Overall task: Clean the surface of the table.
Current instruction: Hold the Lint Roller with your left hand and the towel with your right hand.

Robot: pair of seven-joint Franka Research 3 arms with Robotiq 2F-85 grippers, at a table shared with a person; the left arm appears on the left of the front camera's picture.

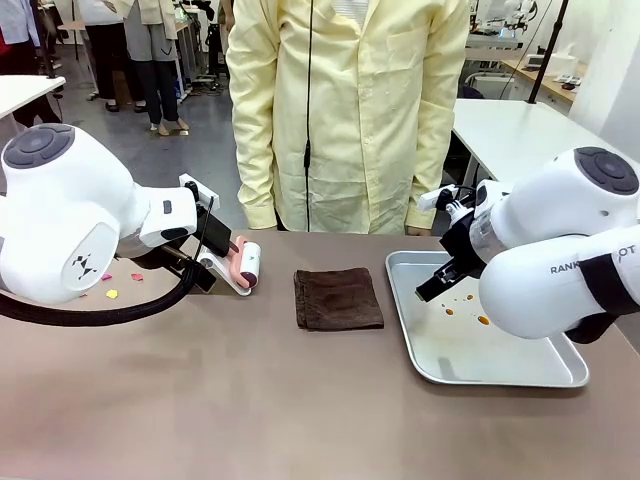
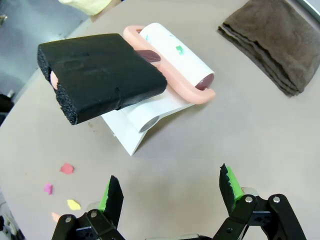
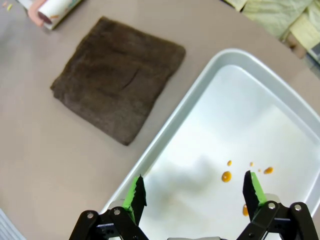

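Right pincer [image 3: 192,190], "RANK" on its arm [image 1: 560,262]

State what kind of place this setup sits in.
Probably a robotics lab. A person in a pale yellow lab coat stands at the matte taupe-brown table, a white-topped workbench stands behind, and other people stand farther back.

On the table [image 1: 250,400], a cloth [image 1: 338,298], lint roller [image 1: 247,262] left of it, tray [image 1: 520,360] right of it.
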